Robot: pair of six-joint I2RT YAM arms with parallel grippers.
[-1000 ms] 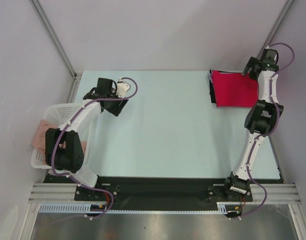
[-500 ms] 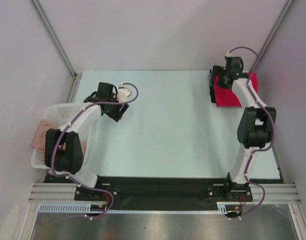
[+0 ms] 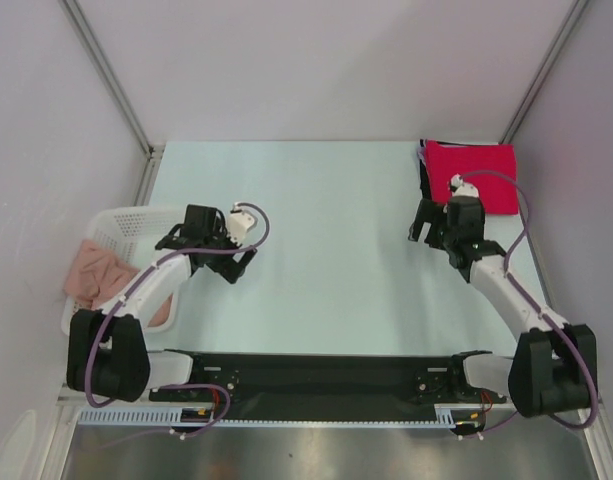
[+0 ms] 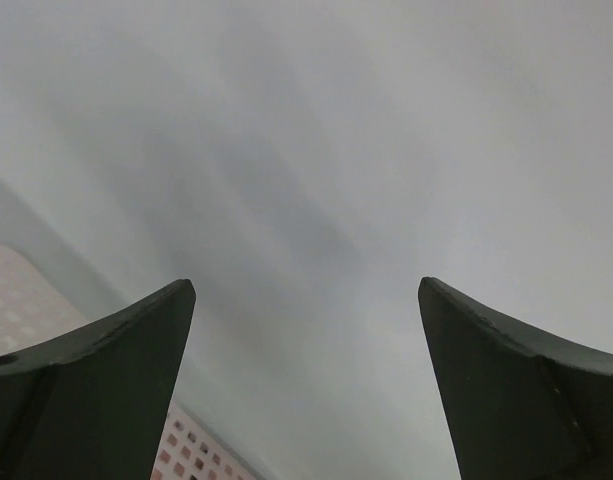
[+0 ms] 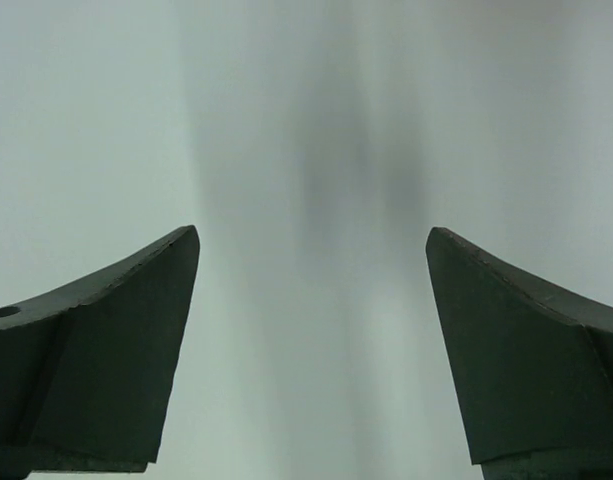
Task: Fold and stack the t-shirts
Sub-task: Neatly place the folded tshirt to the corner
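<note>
Red t-shirt [image 3: 486, 165]: folded flat, rectangular, at far right corner of table [image 3: 326, 250]; dark cloth edge [image 3: 424, 185] showing along its left side.

The left arm [image 3: 146, 288] and right arm [image 3: 509, 290] wear white shells, black joints and looping purple cables [image 3: 263, 222]; the fingers [image 4: 96, 385] are dark wedges.

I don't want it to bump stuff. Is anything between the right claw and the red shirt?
Nothing visible is. The open right gripper hangs just short of the folded red t-shirt at the far right corner, with only table between them.
</note>
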